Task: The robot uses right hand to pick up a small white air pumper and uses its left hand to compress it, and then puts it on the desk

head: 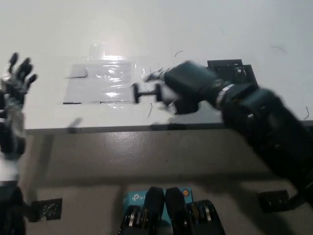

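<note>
We see a white counter [49, 29]. A shiny clear sheet [100, 83] lies flat on it, and a black square patch [239, 68] too.

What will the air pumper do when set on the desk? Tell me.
The air pumper looks small and light: the right hand carries it alone. Its rounded body may roll on the smooth desk. The protruding plunger handle could tip it sideways.

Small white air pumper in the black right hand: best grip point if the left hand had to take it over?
Probably the dark T-shaped plunger handle of the air pumper: it juts out bare toward the robot's left, while the black right hand wraps the body. Come from the left; the white left hand is open there.
</note>
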### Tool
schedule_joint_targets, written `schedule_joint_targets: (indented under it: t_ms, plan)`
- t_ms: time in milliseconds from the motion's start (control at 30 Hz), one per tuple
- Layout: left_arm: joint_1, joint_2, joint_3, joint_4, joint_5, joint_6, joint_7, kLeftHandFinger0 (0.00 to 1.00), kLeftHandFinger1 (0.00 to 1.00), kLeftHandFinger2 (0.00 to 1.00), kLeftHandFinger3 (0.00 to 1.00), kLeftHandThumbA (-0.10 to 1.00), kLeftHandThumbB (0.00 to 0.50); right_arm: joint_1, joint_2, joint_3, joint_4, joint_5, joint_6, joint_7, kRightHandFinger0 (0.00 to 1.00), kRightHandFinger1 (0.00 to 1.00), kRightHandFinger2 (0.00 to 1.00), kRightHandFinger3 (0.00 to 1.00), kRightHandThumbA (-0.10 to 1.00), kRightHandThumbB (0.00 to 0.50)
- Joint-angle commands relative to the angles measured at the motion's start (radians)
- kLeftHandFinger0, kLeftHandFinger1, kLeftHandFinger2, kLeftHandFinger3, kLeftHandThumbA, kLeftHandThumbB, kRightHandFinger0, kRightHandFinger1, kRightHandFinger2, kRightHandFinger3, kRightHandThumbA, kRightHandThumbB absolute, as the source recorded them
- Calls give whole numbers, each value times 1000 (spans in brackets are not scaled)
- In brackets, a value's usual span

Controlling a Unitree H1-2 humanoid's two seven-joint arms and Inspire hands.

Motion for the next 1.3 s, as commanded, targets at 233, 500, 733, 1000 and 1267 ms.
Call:
schedule_joint_targets:
  t_ms: [233, 500, 733, 1000, 1267]
  plan:
    - [99, 36, 16, -27, -61, -65, -37, 1000, 1000, 1000, 1000, 1000, 113, -223, -46, -58, 296, -38, -33, -155, 48, 575, 950, 859, -100, 231]
    - [250, 30, -64, -61, -13, -144, -74, 1000, 1000, 1000, 1000, 1000, 169, -289, 35, -51, 676, -9, -93, -358, 17, 516, 896, 791, -100, 235]
    - [378, 36, -89, -91, -54, -198, -96, 1000, 1000, 1000, 1000, 1000, 201, -355, 98, -35, 919, 37, -24, -205, 1000, 1000, 1000, 1000, 369, 425]
    - [412, 31, -119, -105, -24, -180, -98, 1000, 1000, 1000, 1000, 1000, 196, -319, 86, -11, 922, 50, -49, -191, 1000, 1000, 1000, 1000, 526, 408]
    - [426, 25, -137, -104, -8, -170, -83, 1000, 1000, 1000, 1000, 1000, 215, -238, 49, -47, 680, 121, 10, -62, 1000, 1000, 1000, 1000, 674, 476]
